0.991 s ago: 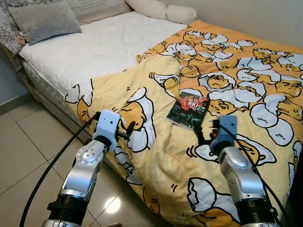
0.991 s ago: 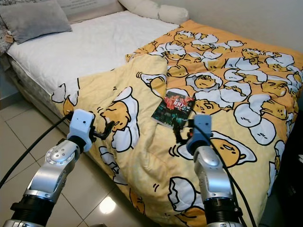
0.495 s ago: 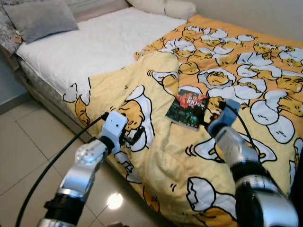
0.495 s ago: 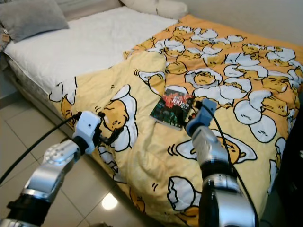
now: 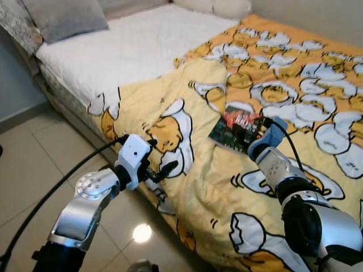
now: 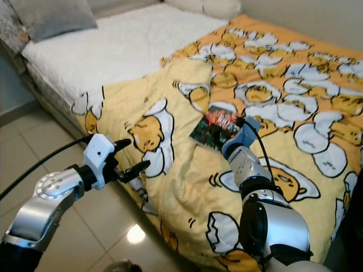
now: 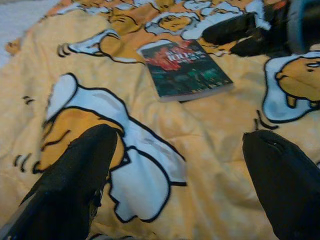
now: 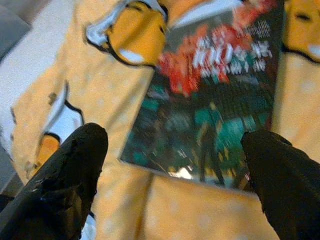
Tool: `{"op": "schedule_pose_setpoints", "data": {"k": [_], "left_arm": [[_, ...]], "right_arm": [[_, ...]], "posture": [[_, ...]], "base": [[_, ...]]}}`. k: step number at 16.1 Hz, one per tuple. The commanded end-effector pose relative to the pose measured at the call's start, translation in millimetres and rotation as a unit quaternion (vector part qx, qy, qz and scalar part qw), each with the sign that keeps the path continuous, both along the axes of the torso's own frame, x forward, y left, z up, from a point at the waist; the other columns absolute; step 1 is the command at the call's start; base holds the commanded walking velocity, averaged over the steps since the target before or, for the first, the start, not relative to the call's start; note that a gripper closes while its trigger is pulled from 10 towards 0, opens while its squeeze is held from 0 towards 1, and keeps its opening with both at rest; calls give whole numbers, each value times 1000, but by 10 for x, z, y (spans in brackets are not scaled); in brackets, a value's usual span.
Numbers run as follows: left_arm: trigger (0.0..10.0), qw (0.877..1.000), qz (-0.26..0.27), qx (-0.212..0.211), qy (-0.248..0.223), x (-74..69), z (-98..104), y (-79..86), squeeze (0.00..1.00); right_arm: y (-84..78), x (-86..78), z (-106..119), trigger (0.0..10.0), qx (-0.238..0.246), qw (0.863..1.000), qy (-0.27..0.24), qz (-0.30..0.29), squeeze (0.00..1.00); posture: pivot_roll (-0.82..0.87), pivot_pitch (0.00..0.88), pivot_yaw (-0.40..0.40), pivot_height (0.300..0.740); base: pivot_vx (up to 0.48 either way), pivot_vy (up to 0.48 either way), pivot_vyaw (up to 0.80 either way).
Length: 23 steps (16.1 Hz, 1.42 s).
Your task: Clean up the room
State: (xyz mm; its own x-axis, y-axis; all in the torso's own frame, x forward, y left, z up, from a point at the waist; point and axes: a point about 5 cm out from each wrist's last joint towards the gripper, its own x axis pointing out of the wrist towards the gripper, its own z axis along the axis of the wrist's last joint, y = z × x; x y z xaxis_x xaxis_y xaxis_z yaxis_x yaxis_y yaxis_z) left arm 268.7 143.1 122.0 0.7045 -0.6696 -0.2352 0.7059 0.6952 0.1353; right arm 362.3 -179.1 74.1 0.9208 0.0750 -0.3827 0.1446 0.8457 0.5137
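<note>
A book [image 5: 237,126] with a dark cover and red title lies flat on the yellow egg-print duvet [image 5: 187,187]. My right gripper [image 5: 251,133] is open at the book's near edge, its fingers [image 8: 65,185] spread to either side of the cover [image 8: 215,100] in the right wrist view. My left gripper [image 5: 164,154] is open and holds nothing, hovering by the duvet's hanging edge at the bedside. Its wrist view looks across the duvet to the book [image 7: 185,70], with the right gripper's dark fingers [image 7: 235,32] beyond.
The bare white mattress [image 5: 136,51] and a grey pillow [image 5: 65,17] lie at the far left of the bed. A tiled floor [image 5: 34,164] runs along the bedside. A black cable [image 5: 51,198] trails from my left arm.
My right arm has stretched forward, and its gripper has gone from short of the book to its near edge. The camera has shifted. The left gripper stays by the duvet's edge.
</note>
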Motion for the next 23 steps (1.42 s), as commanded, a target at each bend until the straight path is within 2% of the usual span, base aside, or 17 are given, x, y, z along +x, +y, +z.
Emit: {"op": "schedule_pose_setpoints", "data": {"k": [1,5,8,13,14,16,18,20,22,23], "left_arm": [[10000,1000,-22,0,8,-72,27,-49,824],[10000,999,-30,9,22,-182,27,-41,820],[10000,999,-28,12,35,-267,31,-16,820],[10000,999,-26,13,44,-328,27,-19,824],[10000,998,-24,13,48,-344,24,-14,824],[10000,998,-23,14,50,-363,24,-15,820],[10000,998,-22,14,52,-378,25,-21,820],[10000,998,-22,14,53,-387,27,-18,824],[10000,998,-27,13,56,-418,36,-25,820],[10000,998,-28,13,58,-426,34,-28,820]], "right_arm": [[-33,23,34,10000,-10,1000,-2,-15,0],[-78,-6,-15,10000,-13,999,8,-44,0],[18,11,3,10000,38,999,-6,-27,0],[76,32,35,10000,73,997,-21,-19,0],[130,26,18,10000,65,998,-14,0,0],[110,-2,-37,10000,40,999,7,-14,0],[46,-29,-79,10000,44,998,21,-48,0],[36,-44,-102,10000,51,997,29,-57,0],[152,-48,-116,10000,68,997,24,-24,0],[213,-24,-77,10000,98,995,9,-16,0]], "posture": [[114,129,0,740],[132,177,-1,740],[142,197,2,740],[154,209,-3,740],[154,212,-6,740],[159,215,-10,740],[164,219,-13,740],[165,222,-15,740],[167,224,-14,740],[166,225,-13,740]], "base": [[0,0,0],[0,0,0],[0,0,0],[0,0,0],[0,0,0],[0,0,0],[0,0,0],[0,0,0],[0,0,0],[0,0,0]]}}
